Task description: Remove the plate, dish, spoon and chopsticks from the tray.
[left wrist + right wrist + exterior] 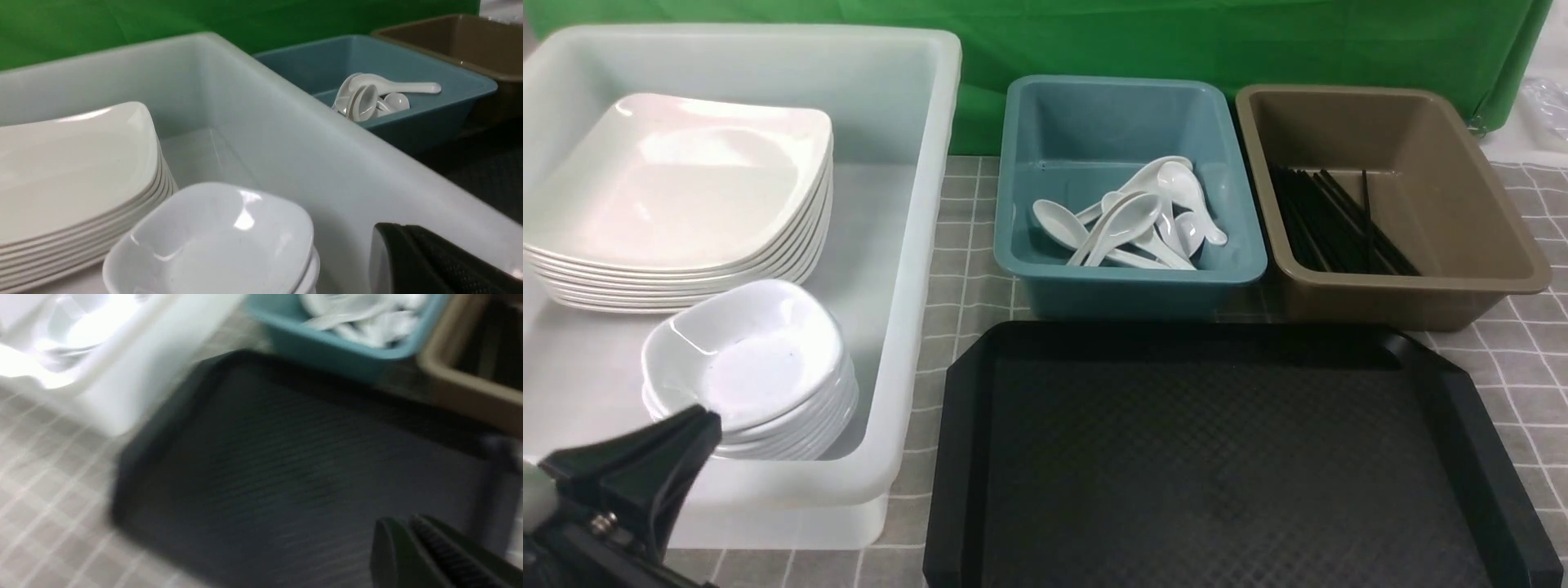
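- Right at your near left corner, your left gripper [698, 429] is clenched tight with nothing in it, its tip poking over the near rim of the white tub [915, 269].
- Just past that tip sits the dish [747, 367], topmost on a stack of small dishes inside the tub.
- Behind them, the plate [678, 184] crowns a taller stack against the tub's far left side; bare tub floor shows to the right of both stacks.
- Your tray [1217, 457] lies bare, its left rim close beside the tub wall.
- Beyond its far edge, the spoon [1127, 220] lies in the pile in the teal bin [1131, 286].
- Next door, the chopsticks [1331, 220] lie along the left side of the brown bin [1486, 245].
- Your right gripper [408, 539] hangs over the tray's floor, jaws pressed together on nothing; that view is smeared.
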Controlling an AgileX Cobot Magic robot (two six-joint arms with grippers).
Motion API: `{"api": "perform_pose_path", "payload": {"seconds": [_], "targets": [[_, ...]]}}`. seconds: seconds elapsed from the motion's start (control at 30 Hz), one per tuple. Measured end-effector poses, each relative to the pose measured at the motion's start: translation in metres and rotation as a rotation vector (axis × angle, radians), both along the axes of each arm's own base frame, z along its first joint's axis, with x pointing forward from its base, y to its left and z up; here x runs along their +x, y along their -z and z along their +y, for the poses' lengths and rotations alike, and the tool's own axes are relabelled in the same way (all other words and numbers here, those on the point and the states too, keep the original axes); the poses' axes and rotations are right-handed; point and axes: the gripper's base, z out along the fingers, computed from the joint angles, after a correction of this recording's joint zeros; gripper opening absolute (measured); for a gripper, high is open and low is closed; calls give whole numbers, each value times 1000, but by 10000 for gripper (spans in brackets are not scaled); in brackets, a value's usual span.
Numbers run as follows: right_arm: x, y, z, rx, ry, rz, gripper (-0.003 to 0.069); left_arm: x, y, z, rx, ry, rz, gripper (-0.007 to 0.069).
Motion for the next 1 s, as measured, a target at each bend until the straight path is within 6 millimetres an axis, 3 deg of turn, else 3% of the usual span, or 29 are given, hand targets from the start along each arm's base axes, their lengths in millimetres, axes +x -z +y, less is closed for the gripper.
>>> {"api": "perform_pose_path", "payload": {"seconds": [0.07,0.2,0.27,0.33,0.4,0.43,0.57,0.73,1.0], "targets": [[1,3,-4,-1,27,-43,35,-1,4,0,8,2,15,11],[0,36,-18,-13,120,-233,18,-2,7,0,20,6,25,11],[-3,75,-25,-14,203,-309,18,-2,7,0,51,19,11,11],[-5,91,-28,-7,239,-334,18,-2,7,-1,73,28,0,11],[-11,131,-33,16,308,-378,18,-3,7,-2,131,52,-26,11],[-12,134,-33,16,309,-374,18,-3,7,-2,134,53,-28,11],[-18,183,-36,12,347,-347,18,-3,7,-2,159,63,-39,11],[-19,195,-37,-2,359,-294,18,-3,7,-2,163,65,-39,11],[-20,197,-37,9,371,-269,25,-3,7,-2,163,65,-39,11]]}}
